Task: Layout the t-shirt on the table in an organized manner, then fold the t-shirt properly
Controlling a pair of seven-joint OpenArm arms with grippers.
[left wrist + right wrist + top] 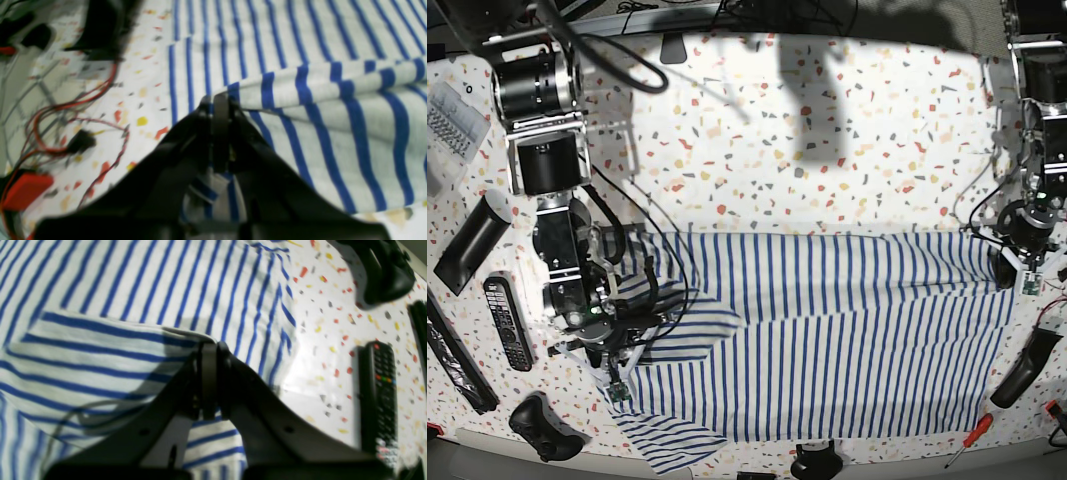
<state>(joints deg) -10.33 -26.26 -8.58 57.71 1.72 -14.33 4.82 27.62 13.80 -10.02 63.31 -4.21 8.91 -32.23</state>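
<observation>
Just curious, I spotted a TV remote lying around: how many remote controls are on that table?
1 for sure: the remote control lies left of the t-shirt. Other dark gadgets near that table edge are too unclear to count.

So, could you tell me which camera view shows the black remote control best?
The right wrist view: the remote control lies close on the table, its buttons visible. The base view shows it small, beside the right arm. The left wrist view misses it.

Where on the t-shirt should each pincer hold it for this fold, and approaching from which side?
At its two outer ends, as now. The t-shirt lies spread wide across the table, so each arm comes in from its own side. The left pincer is shut on a raised fold of the edge; the right pincer pinches the opposite lifted edge. Holding both ends should keep the cloth taut.
</observation>
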